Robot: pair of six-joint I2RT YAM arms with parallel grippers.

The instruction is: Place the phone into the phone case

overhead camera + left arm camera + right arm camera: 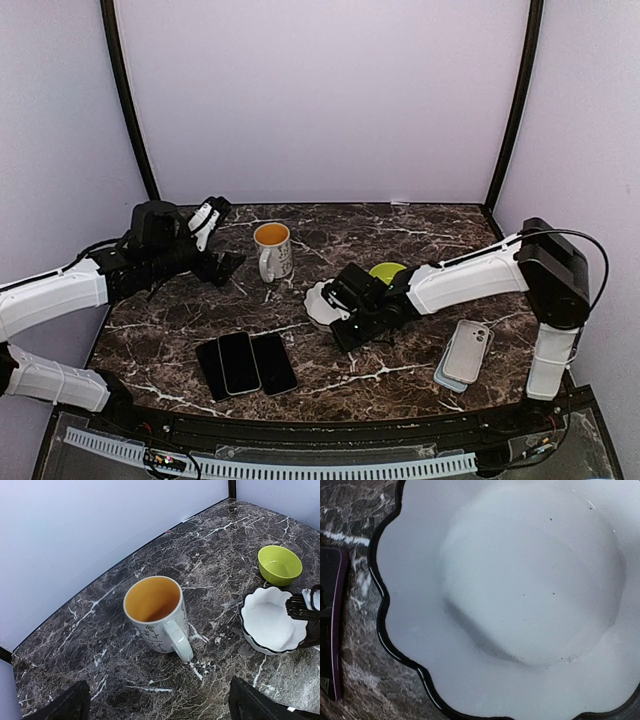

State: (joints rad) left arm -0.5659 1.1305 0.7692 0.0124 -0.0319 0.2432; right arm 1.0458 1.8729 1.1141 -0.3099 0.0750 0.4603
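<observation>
Ideally the right gripper (338, 318) (spread or not, I cannot tell) leaves the white dish (317, 300) for the phones (245, 363) at lower left, with the phone cases (465, 352) at lower right; the left gripper (222, 242) hangs spread.

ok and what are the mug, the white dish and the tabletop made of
Mug: likely glazed ceramic, glossy white outside, orange inside, thick handle. White dish: glossy ceramic or possibly melamine; smooth sheen, black scalloped rim. Tabletop: polished dark marble look with white veins, could be printed laminate.
</observation>
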